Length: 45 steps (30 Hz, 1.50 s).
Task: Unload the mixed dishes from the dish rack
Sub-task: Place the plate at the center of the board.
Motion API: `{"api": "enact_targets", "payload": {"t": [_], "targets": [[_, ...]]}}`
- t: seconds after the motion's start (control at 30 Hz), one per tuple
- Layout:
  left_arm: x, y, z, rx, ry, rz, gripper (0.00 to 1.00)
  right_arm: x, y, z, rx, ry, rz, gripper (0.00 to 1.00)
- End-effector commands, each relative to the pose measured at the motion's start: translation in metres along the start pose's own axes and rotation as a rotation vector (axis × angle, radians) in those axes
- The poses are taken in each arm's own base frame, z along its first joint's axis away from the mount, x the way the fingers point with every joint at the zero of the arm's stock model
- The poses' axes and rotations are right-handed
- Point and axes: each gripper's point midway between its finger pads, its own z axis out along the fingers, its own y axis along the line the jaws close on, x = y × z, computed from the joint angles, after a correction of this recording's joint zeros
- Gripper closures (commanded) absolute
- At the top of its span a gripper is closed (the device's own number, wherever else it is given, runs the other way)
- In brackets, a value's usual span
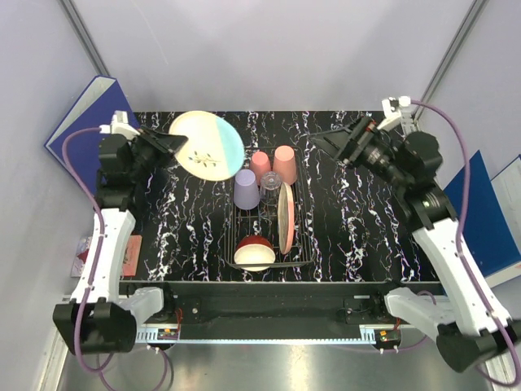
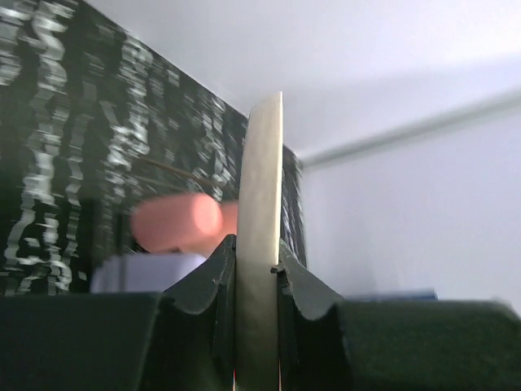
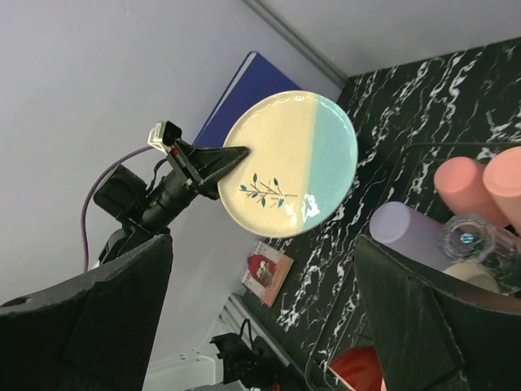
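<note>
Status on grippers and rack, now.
Left gripper shut on blue-and-cream plate, aloft. Right gripper open, empty. Dish rack loaded: cups, pink plate, red bowl. No obstruction seen.

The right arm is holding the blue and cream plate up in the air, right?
Not quite: it is the left gripper holding the blue-and-cream plate up in the air, jaws pinching its rim. The top view shows it; the right gripper is open and empty.
</note>
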Motion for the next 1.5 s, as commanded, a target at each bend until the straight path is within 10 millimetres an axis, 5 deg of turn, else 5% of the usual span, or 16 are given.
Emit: {"api": "enact_targets", "payload": {"t": [0.0,0.2,0.7,0.93,1.47], "targets": [[-0.078,-0.026,-0.003,0.073,-0.223,-0.050,1.00,-0.012,-0.004,-0.033,0.102,-0.104,-0.117,0.00],[-0.110,0.010,0.031,0.018,-0.239,-0.088,1.00,-0.003,-0.011,-0.057,0.156,-0.108,-0.175,0.00],[-0.112,0.128,0.123,-0.158,-0.176,-0.127,1.00,0.028,-0.058,-0.058,0.244,-0.048,-0.184,0.00],[-0.102,0.179,0.152,-0.251,-0.131,-0.141,1.00,0.033,-0.072,-0.059,0.282,-0.044,-0.202,0.00],[-0.074,0.250,0.192,-0.391,-0.019,-0.244,1.00,0.035,-0.082,-0.057,0.310,-0.040,-0.203,0.00]]}}
